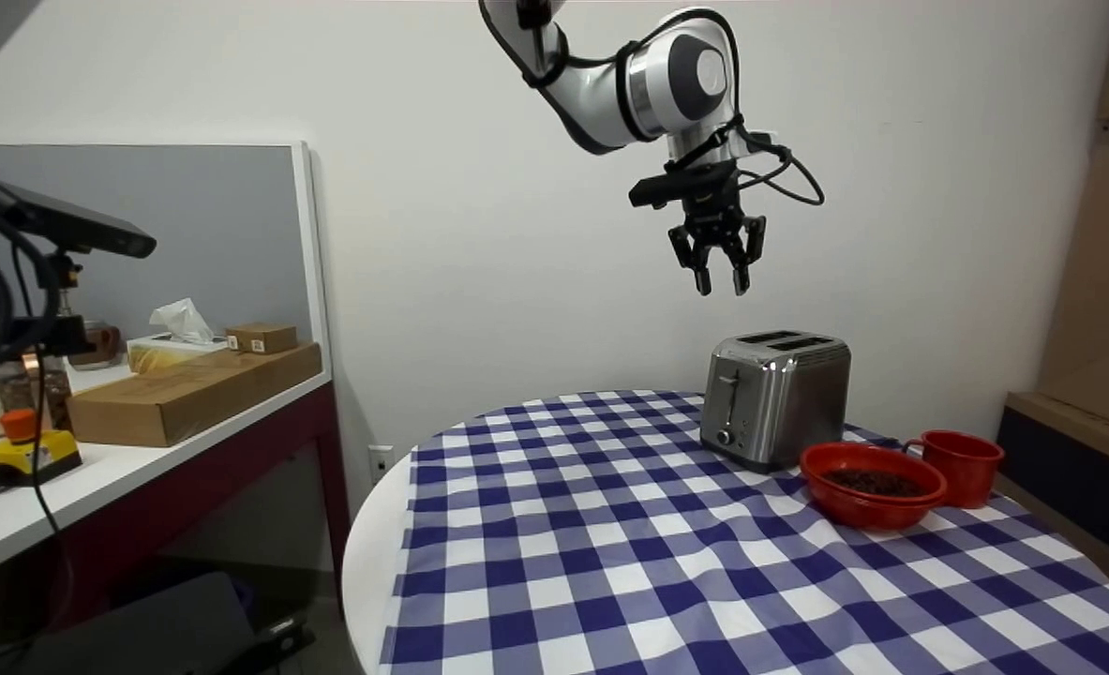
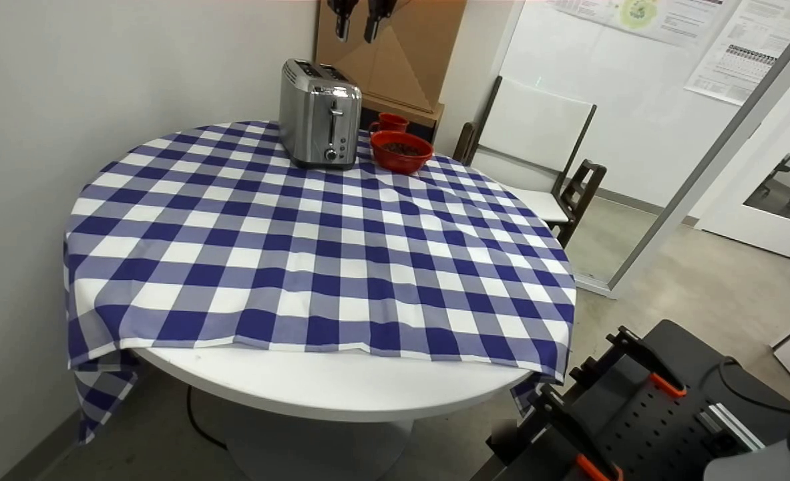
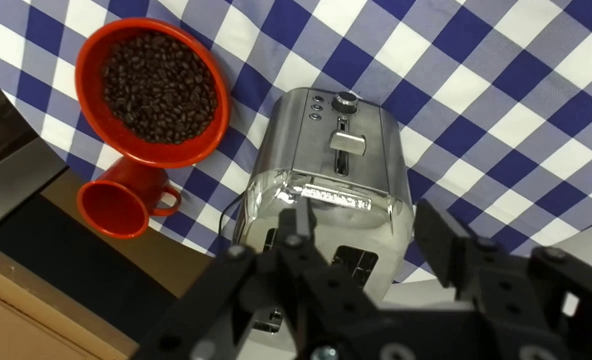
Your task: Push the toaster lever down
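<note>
The silver toaster (image 1: 779, 403) stands upright on the checked cloth; it also shows in an exterior view (image 2: 314, 120) and in the wrist view (image 3: 275, 155). Its lever (image 1: 728, 380) is at the upper end of the front slot, above a round knob; the lever also shows in an exterior view (image 2: 336, 112) and in the wrist view (image 3: 348, 142). My gripper (image 1: 722, 281) is open and empty in the air above the toaster, not touching it. Its fingers also show in an exterior view (image 2: 357, 32). In the wrist view the gripper (image 3: 360, 215) covers part of the toaster's top.
A red bowl (image 3: 158, 90) with coffee beans and a red mug (image 3: 113, 207) stand beside the toaster. A wall (image 1: 517, 234) is behind the round table (image 2: 341, 381). Cardboard boxes (image 2: 388, 60) stand beyond the mug. A chair (image 2: 535, 127) is past the table.
</note>
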Tool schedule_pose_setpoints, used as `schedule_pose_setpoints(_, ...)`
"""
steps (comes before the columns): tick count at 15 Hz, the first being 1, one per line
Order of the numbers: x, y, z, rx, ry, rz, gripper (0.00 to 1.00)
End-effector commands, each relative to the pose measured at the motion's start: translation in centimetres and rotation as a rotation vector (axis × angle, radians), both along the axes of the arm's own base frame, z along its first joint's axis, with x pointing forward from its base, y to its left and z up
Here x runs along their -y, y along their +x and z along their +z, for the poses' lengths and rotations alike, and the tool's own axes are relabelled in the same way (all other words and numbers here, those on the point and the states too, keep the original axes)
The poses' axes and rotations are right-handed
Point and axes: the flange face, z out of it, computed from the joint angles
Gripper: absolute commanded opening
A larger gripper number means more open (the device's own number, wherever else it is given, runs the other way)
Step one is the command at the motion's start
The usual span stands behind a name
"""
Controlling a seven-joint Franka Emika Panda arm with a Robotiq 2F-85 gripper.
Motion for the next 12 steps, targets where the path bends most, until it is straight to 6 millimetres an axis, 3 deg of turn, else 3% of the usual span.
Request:
schedule_pose_setpoints(1, -0.1, 1.8, -1.5, 0.020, -0.038, -0.012, 0.25)
schedule_pose_setpoints(4, -0.1, 2.4, -3.2, 0.028, -0.051, -0.016, 0.03)
schedule_pose_setpoints(5, -0.1, 2.6, -3.6, 0.031, -0.053, -0.018, 0.00)
schedule_pose_setpoints(12, -0.4, 3.6, -7.4, 0.046, -0.064, -0.033, 0.00)
